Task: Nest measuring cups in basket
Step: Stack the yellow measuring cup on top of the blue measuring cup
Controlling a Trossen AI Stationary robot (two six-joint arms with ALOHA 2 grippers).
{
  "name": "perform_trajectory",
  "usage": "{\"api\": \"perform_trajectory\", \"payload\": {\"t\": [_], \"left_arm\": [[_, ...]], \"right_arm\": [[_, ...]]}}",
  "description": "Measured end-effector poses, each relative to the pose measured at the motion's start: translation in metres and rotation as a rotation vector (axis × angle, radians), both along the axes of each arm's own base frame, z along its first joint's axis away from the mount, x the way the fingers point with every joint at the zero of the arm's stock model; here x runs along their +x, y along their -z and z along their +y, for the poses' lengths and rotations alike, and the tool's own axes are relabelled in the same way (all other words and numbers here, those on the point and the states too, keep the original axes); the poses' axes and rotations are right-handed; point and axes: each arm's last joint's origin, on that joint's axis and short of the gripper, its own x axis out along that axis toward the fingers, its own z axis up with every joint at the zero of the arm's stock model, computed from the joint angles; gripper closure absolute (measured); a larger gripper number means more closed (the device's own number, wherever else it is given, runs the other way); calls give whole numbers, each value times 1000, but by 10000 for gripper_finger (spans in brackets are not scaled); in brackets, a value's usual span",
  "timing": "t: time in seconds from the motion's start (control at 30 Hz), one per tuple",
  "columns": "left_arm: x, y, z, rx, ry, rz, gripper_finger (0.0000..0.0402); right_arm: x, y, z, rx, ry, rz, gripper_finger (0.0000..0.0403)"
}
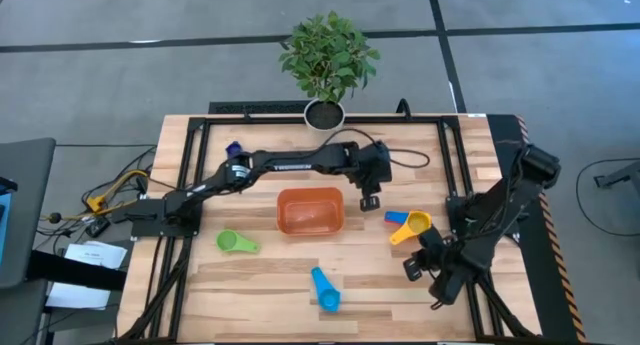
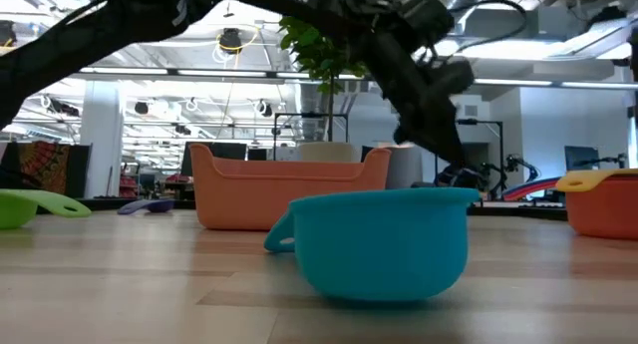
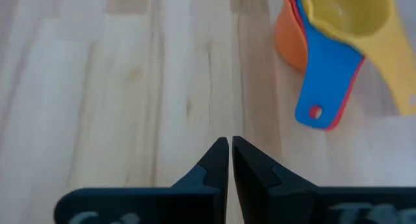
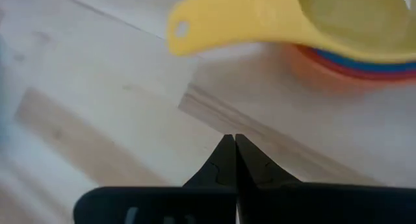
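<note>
The orange basket [image 1: 310,211] [image 2: 289,186] stands mid-table. A stack of cups [image 1: 412,225] [image 3: 328,36] [image 4: 338,36] [image 2: 603,199], yellow in blue in red in orange, sits on the table right of it. The green cup [image 1: 236,242] [image 2: 25,204], light blue cup [image 1: 325,288] [image 2: 384,239] and dark blue cup [image 1: 233,148] [image 2: 150,206] lie apart on the wood. My left gripper [image 1: 369,197] [image 3: 229,149] hangs shut between basket and stack. My right gripper [image 1: 418,255] [image 4: 231,149] is shut just near of the stack.
A potted plant in a white pot [image 1: 325,110] stands at the far edge behind the basket. A black cable [image 1: 410,160] runs over the far right of the table. Bare wood lies near of the basket, between the green and light blue cups.
</note>
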Motion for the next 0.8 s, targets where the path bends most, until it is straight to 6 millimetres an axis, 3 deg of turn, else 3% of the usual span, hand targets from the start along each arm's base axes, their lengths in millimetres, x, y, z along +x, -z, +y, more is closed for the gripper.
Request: {"api": "perform_trajectory", "payload": {"t": [0.3, 0.63, 0.8], "left_arm": [[18, 27, -16, 87, 136, -71, 393], [25, 44, -25, 102, 227, -103, 393], [27, 51, -28, 19, 277, -123, 393]], "right_arm": [[23, 21, 5, 47, 95, -31, 393], [52, 10, -14, -9, 73, -9, 390], [60, 6, -25, -14, 84, -14, 398]]}}
